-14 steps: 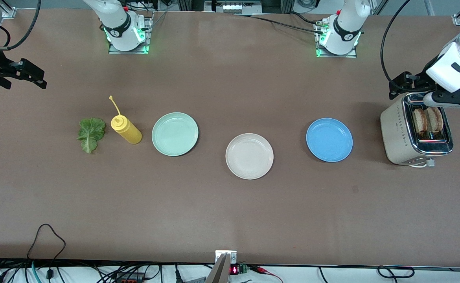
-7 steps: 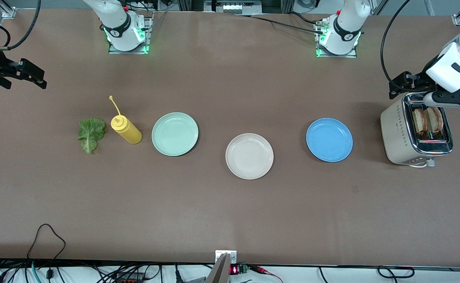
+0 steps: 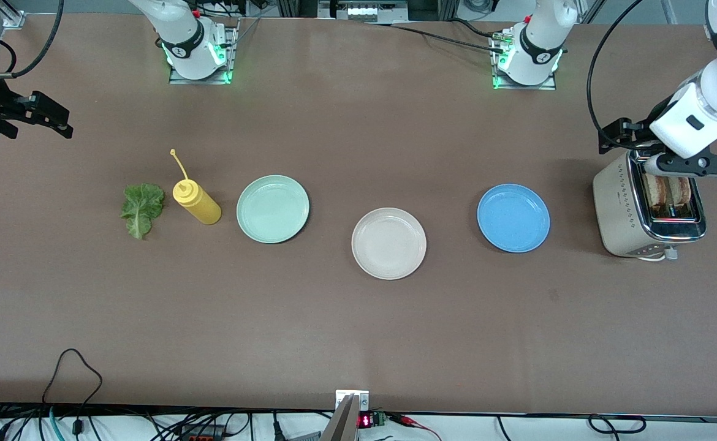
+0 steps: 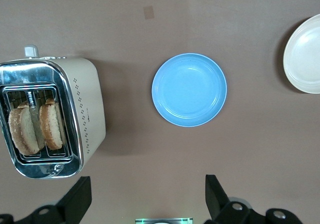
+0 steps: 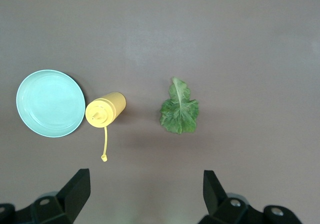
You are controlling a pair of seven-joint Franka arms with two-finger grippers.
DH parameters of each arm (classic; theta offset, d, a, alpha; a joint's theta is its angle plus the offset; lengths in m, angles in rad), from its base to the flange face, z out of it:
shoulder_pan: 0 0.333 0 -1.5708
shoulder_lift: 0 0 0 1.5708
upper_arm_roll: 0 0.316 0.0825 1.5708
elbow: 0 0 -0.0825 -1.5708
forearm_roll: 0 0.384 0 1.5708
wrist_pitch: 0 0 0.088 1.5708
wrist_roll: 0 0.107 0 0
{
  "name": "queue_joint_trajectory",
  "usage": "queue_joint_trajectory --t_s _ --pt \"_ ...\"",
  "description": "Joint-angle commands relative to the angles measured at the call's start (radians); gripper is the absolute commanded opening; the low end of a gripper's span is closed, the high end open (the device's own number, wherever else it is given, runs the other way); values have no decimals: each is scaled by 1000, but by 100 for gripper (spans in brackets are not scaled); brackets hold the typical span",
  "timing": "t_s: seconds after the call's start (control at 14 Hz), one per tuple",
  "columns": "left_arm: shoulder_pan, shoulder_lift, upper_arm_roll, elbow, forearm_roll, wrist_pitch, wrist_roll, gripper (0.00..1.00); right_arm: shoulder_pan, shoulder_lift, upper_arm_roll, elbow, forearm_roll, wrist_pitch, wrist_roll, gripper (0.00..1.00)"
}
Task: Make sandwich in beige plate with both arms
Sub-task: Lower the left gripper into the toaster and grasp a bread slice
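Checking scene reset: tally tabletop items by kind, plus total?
Plates: 3, beige plate, mint-green plate, blue plate
Bread slices: 2, both in the toaster
Toaster: 1
Lettuce leaf: 1
Yellow squeeze bottle: 1
Total: 8

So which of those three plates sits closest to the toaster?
The blue plate, beside the toaster at the left arm's end of the table. The beige plate is mid-table, and the mint-green plate lies by the yellow bottle.
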Motion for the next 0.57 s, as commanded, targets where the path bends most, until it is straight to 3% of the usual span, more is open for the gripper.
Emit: queue_joint_trajectory --t_s 0.0,0.5 --pt "28 85 12 105 -2 -41 4 100 1 5 3 16 3 -16 1 100" --pt "126 125 12 59 49 -61 105 100 5 7 1 8 4 -8 0 100"
